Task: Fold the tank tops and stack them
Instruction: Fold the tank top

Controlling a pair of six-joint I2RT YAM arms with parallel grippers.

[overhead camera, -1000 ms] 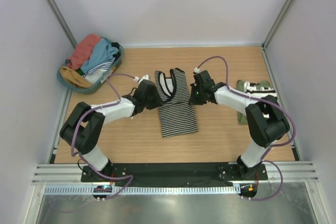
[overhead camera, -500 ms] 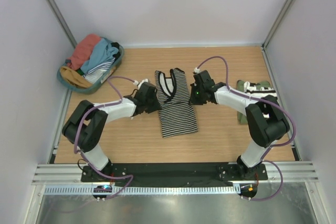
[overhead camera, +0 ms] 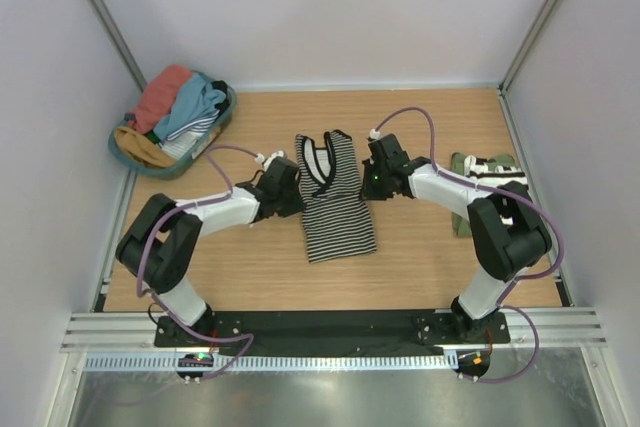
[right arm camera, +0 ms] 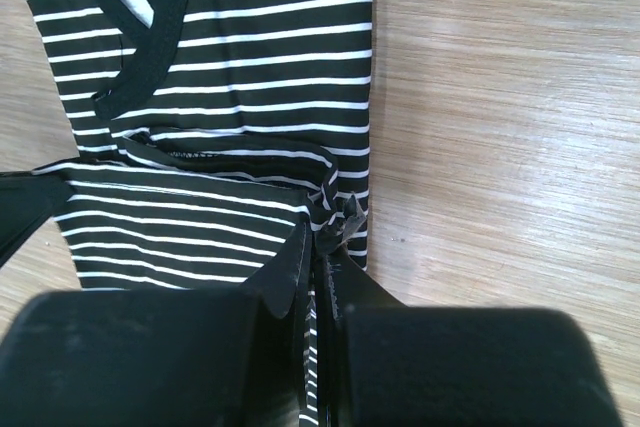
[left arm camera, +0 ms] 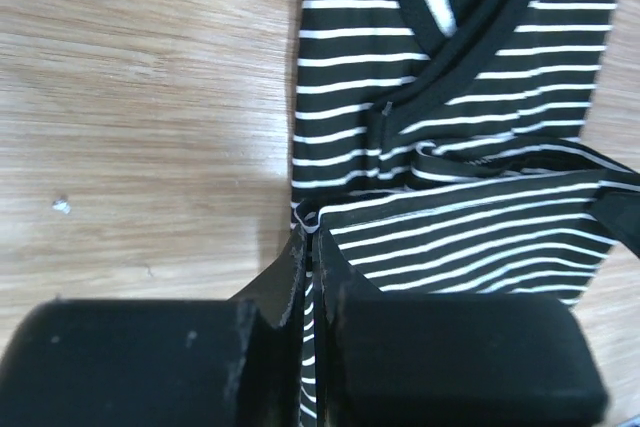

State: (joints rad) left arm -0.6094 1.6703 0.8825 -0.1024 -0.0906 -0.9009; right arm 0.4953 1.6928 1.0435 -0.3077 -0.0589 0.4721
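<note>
Two grippers, both clamped on the black-and-white striped tank top (overhead camera: 335, 202). We see the left gripper (overhead camera: 297, 197) at the top's left edge. In the left wrist view its jaws are closed tight, with a fold of striped cloth pinched between the fingers (left arm camera: 280, 287). The right gripper (overhead camera: 366, 187) is at the opposite edge. In the right wrist view its jaws are also closed, with a small bunch of the cloth caught at the fingertips (right arm camera: 345, 292).

The striped top lies flat on the wooden table (overhead camera: 420, 267), spanning the gap between the two grippers. Its neckline is beyond the fingertips of both, and the lower body runs back toward the arm bases. A folded-over layer crosses the cloth just ahead of each gripper.

Far out to the left of the left gripper sits the round teal basket (overhead camera: 228, 107). It holds a coral top (overhead camera: 165, 92), a teal blue top (overhead camera: 195, 107) and a mustard top (overhead camera: 140, 147). Behind the right gripper, partly hidden by that arm, we see an olive green top (overhead camera: 464, 209) with something pale on it. We cannot tell what that is.
</note>
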